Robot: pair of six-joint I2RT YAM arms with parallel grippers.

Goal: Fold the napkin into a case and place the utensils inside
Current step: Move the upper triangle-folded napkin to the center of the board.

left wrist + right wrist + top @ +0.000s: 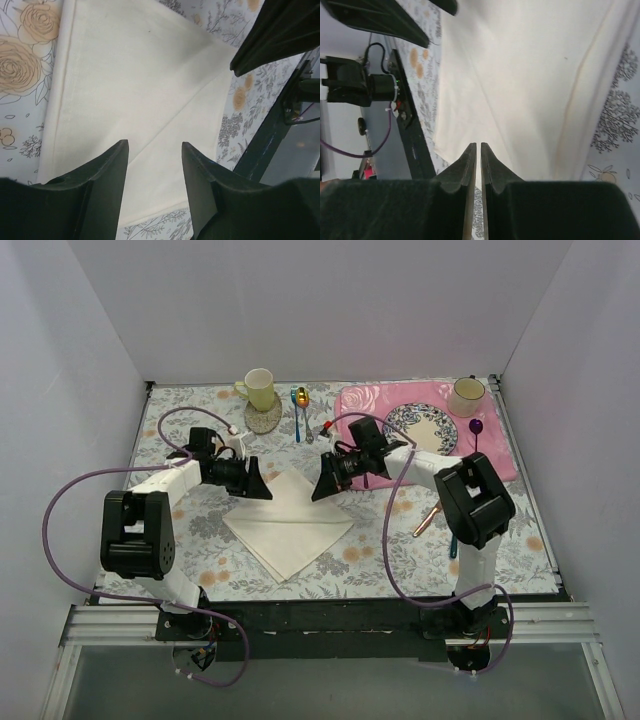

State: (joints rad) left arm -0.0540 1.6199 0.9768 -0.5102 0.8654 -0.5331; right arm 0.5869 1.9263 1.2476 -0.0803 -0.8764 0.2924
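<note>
At the centre of the floral-printed tablecloth, the plain cream cloth napkin lies folded as a diamond. The left gripper hovers over it, fingers spread and empty. The right gripper shows only a slit, with nothing pinched. Recommendation: square the edges before creasing. The slim copper knife lies beside the right arm.
</note>
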